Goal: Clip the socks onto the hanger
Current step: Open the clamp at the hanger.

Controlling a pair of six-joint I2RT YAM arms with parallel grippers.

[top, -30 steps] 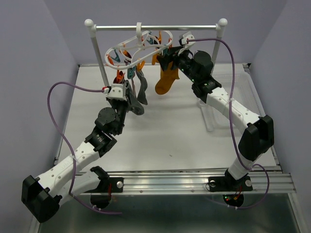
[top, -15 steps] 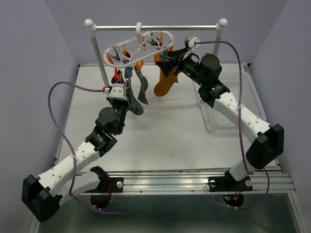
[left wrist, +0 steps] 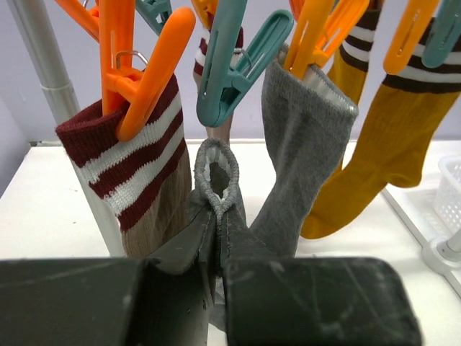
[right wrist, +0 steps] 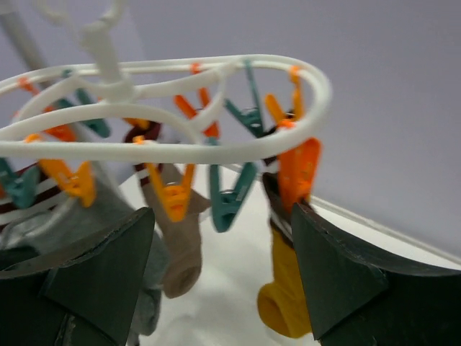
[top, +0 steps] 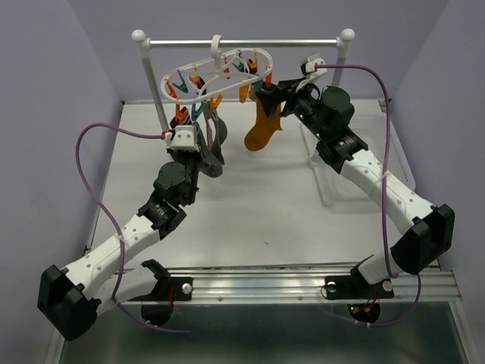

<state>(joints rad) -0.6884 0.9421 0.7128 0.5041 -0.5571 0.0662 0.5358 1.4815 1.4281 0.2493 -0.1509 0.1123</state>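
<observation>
The white oval hanger (top: 216, 70) hangs by its hook from the rail, with orange and teal clips around it. A mustard sock (top: 262, 127) hangs from an orange clip (right wrist: 299, 169). My left gripper (top: 206, 150) is shut on the cuff of a loose grey sock (left wrist: 218, 173), holding it just under an empty teal clip (left wrist: 238, 65). Beside it hang a clipped grey sock (left wrist: 306, 144), a tan sock with a maroon and white cuff (left wrist: 137, 173) and mustard socks (left wrist: 382, 144). My right gripper (top: 274, 95) is open and empty, its jaws (right wrist: 223, 267) astride the ring's right end (right wrist: 317, 86), next to the mustard sock (right wrist: 288, 295).
The silver rail (top: 242, 42) on white posts spans the back of the table. A white plastic basket (top: 333, 178) stands at the right, and its corner shows in the left wrist view (left wrist: 450, 187). A tan sock (right wrist: 180, 252) hangs near the ring's middle.
My right gripper has drawn back to the right from the mustard sock's top, and the sock stays hanging from its clip. My left gripper has moved slightly with the grey sock. The hanger has swung a little.
</observation>
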